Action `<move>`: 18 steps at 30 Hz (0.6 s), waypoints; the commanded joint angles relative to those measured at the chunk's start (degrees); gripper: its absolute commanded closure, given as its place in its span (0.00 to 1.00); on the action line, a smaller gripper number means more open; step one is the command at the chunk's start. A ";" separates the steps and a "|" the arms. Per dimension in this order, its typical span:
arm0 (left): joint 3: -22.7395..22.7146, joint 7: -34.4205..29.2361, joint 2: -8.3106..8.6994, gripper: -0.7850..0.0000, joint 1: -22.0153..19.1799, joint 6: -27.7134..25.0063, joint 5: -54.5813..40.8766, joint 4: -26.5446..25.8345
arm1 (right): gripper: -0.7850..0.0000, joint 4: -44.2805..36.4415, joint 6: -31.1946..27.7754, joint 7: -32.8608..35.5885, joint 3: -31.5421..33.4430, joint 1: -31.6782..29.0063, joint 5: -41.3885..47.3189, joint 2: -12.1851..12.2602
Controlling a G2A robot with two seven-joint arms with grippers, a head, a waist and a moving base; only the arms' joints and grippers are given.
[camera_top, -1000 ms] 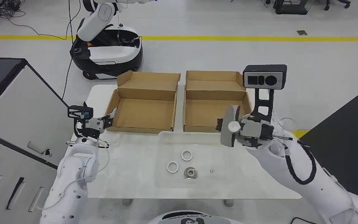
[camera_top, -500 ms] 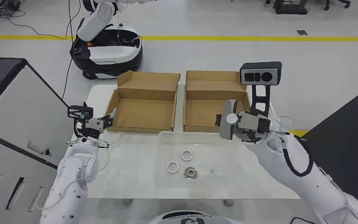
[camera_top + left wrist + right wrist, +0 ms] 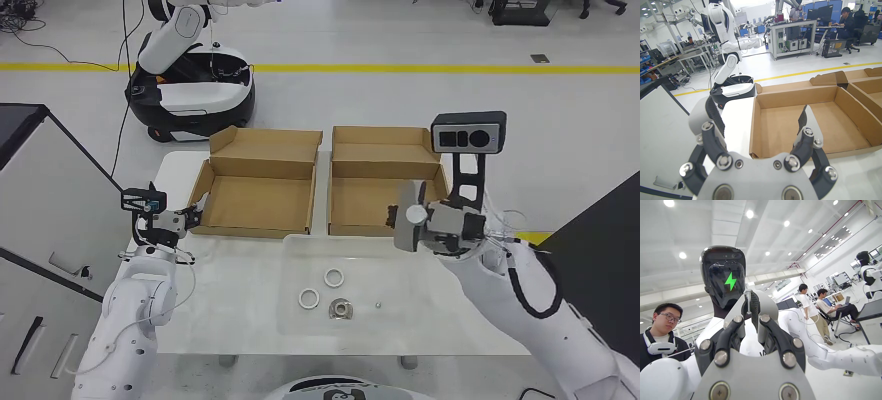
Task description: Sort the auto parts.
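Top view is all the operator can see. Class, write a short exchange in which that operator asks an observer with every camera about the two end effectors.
Operator: Is the right end effector holding anything?
Observer: Yes. Its wrist view shows a threaded bolt clamped in it.
Operator: And the left end effector?
Observer: Its wrist view shows it open with nothing in it, at the near corner of a cardboard box.

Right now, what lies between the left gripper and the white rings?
In the top view, the near-left corner of the left cardboard box, bare table and the clear tray's rim separate left gripper from white rings.
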 commanded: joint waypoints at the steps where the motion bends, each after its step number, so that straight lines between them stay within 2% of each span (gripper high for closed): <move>1: 0.00 0.00 0.00 0.00 0.00 0.00 0.00 0.00 | 1.00 -0.09 -0.18 0.69 0.38 -0.32 0.97 -0.20; 18: 0.00 0.00 0.00 0.00 0.00 0.00 0.00 0.00 | 1.00 -0.28 -0.14 2.05 0.75 -0.49 2.01 -0.42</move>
